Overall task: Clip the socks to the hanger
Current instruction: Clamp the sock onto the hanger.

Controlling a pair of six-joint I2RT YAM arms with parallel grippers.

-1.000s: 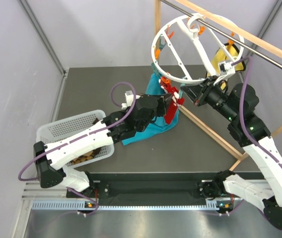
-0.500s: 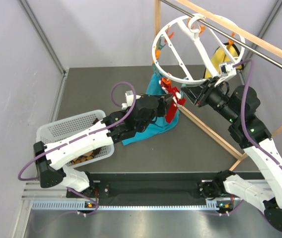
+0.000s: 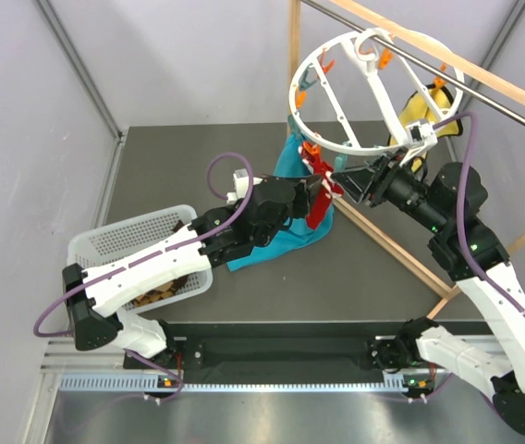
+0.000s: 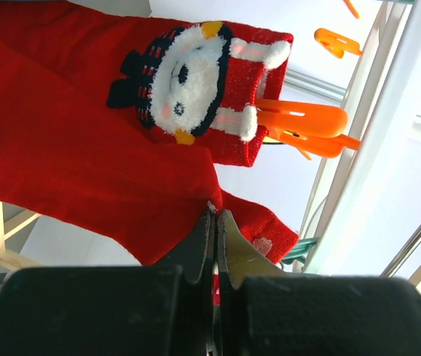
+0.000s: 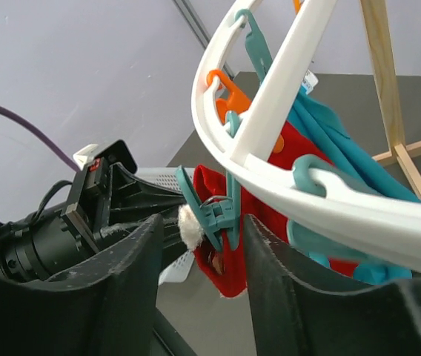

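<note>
The white ring hanger (image 3: pixel 364 92) hangs from the rail, with orange and teal clips on its rim. My left gripper (image 3: pixel 323 191) is shut on the edge of a red sock (image 4: pixel 84 163) just under the rim. In the left wrist view the jaws (image 4: pixel 214 216) pinch the sock; an orange clip (image 4: pixel 299 122) holds a red sock with a white figure patch (image 4: pixel 188 74). My right gripper (image 5: pixel 203 245) is open, its fingers (image 5: pixel 107 297) on either side of a teal clip (image 5: pixel 221 204) that bites the red sock (image 5: pixel 229 271). The checkered socks are hardly visible in the basket.
A long teal cloth (image 3: pixel 286 236) hangs from the hanger to the table. A white mesh basket (image 3: pixel 124 245) stands at the left. The wooden frame (image 3: pixel 387 245) crosses the table at the right, and a yellow cloth (image 3: pixel 420 106) hangs behind the right arm.
The hanger ring has swung slightly to the right. My right gripper has begun to open at the clip at the rim. The left arm holds still with the sock.
</note>
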